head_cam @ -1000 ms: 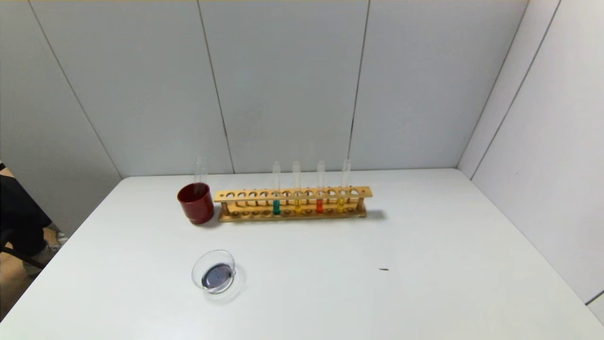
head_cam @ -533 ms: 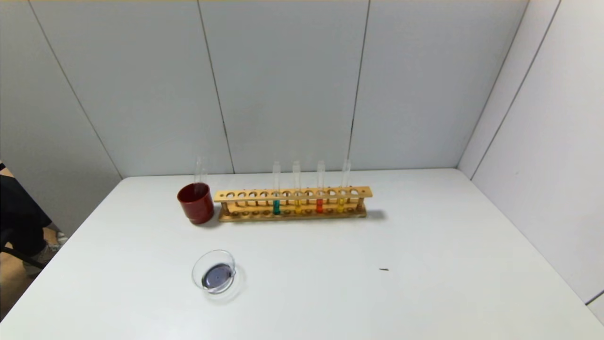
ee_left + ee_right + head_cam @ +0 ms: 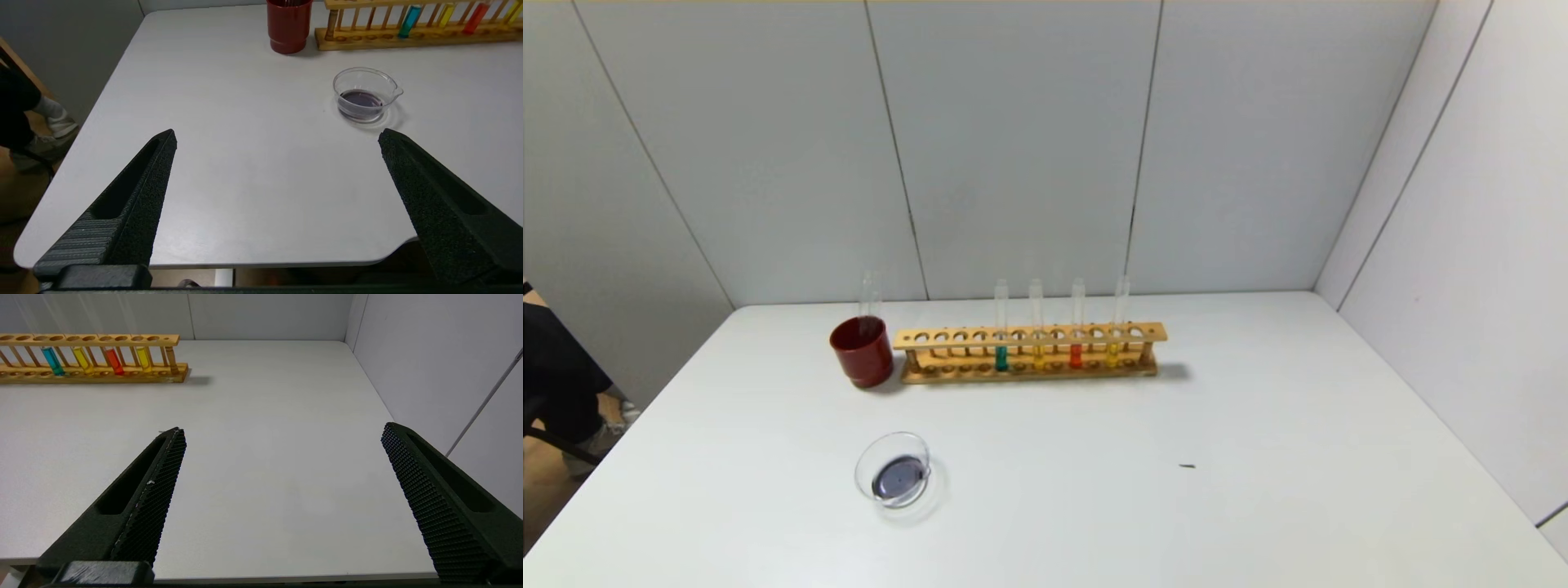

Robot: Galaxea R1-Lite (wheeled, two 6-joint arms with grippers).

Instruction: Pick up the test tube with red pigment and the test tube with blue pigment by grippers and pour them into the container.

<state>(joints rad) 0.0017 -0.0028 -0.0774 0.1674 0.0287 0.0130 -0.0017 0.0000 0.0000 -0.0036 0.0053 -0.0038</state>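
The test tube with red pigment stands upright in the wooden rack, and also shows in the left wrist view and the right wrist view. Four holes to its left stands a tube of blue-green liquid. It looks teal in the head view and cyan in the right wrist view, so I cannot tell whether it is the blue one. The container, a clear glass dish, holds dark purple liquid. My left gripper and right gripper are open, empty, at the table's near edge.
Two tubes of yellow liquid stand in the rack. A dark red cup left of the rack holds an empty clear tube. Grey walls close the back and right. A small dark speck lies on the white table.
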